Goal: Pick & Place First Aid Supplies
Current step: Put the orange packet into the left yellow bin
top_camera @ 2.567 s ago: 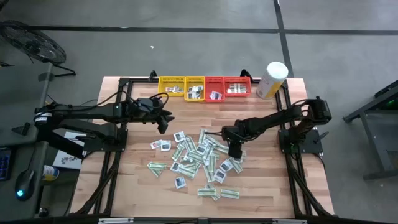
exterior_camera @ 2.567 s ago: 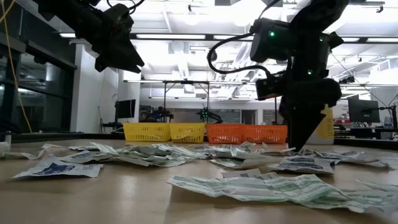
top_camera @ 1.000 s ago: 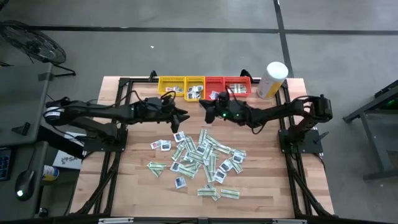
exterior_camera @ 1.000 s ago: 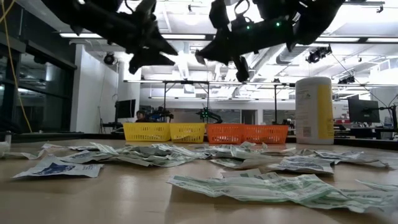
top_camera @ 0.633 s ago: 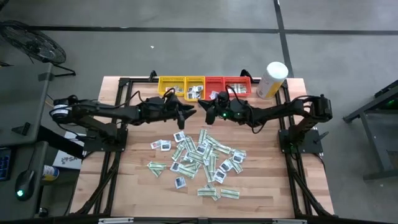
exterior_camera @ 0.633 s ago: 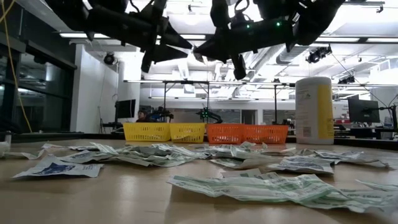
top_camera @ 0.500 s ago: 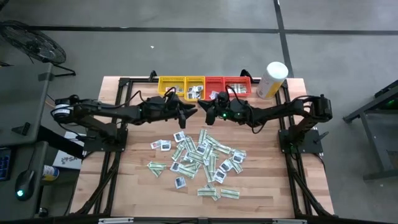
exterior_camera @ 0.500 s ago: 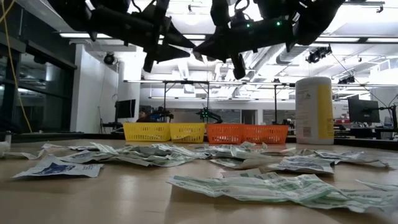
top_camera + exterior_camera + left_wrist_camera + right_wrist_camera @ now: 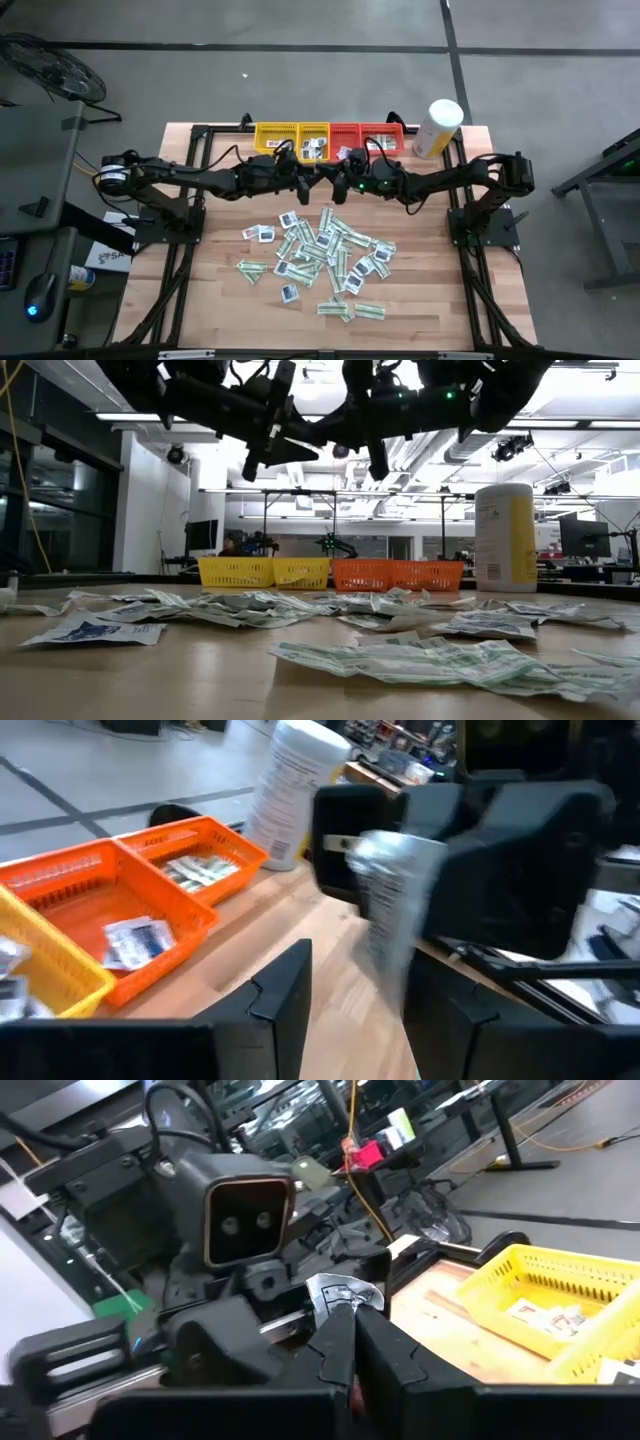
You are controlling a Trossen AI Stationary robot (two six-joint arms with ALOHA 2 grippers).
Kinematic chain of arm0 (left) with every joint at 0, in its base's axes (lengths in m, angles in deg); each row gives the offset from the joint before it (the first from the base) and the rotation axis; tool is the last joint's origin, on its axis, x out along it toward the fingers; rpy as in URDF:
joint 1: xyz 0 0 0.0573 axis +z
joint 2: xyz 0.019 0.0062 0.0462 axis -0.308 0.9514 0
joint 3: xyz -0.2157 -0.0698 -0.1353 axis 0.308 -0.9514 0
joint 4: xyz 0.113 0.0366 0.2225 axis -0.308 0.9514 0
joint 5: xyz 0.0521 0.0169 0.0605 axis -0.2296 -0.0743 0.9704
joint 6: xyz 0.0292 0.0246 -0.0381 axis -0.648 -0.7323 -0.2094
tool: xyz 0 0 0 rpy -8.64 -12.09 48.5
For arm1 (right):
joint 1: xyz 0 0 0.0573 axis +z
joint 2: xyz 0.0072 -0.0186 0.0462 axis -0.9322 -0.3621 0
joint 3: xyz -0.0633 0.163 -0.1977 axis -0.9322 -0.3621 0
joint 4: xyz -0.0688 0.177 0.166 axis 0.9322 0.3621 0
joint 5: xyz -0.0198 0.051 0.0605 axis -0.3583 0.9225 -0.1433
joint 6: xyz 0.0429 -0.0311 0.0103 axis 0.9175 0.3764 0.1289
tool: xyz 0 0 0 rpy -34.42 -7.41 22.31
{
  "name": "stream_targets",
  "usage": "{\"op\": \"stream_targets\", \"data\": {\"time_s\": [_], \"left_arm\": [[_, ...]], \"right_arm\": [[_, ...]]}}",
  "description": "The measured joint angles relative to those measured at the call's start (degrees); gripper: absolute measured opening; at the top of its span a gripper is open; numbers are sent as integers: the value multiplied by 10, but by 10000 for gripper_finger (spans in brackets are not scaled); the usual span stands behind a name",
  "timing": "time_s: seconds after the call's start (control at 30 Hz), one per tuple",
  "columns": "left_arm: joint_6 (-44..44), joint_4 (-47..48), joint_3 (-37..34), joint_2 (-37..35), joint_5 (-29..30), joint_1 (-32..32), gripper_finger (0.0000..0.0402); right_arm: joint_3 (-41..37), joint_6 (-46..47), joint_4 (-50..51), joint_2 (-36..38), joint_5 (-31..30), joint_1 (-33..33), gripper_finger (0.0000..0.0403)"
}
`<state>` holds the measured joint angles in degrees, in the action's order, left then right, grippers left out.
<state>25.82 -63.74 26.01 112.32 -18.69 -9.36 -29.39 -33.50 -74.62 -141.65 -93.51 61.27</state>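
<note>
Moved: my left gripper (image 9: 304,183) has reached my right gripper (image 9: 322,181).
Right fingers: clenched on a small white paper packet (image 9: 343,1296).
Left fingers: parted around it.
Supplies: loose packets (image 9: 322,253) mid-table, near orange mesh plastic trays (image 9: 150,890).

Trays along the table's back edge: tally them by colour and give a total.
Yellow trays: 2
Red trays: 2
Total: 4
</note>
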Motion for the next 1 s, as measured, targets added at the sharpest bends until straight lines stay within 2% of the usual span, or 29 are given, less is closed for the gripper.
{"op": "stream_targets", "data": {"time_s": [0.13, 0.3, 0.37, 0.57, 0.73, 0.83, 1.0], "left_arm": [[8, 5, 0, -1, 2, 0, 107], [24, 11, 0, -3, -2, 0, 25], [27, 11, 0, -3, -3, 0, 8], [29, 14, 0, -3, -1, 0, 6], [35, 20, 0, -3, 1, 0, 3], [52, 51, -1, -3, 19, 1, 2], [90, 114, -1, -3, 41, 16, 1]], "right_arm": [[0, 0, 2, 0, 5, 0, 2], [0, -9, 5, 0, 9, 0, 2], [0, -14, 5, 0, 11, 0, 3], [0, -76, 5, 1, 51, -1, 5], [0, -120, 51, 31, 70, -11, 20], [1, -125, 81, 60, 91, -32, 50], [1, -124, 165, 107, 102, -71, 121]]}}
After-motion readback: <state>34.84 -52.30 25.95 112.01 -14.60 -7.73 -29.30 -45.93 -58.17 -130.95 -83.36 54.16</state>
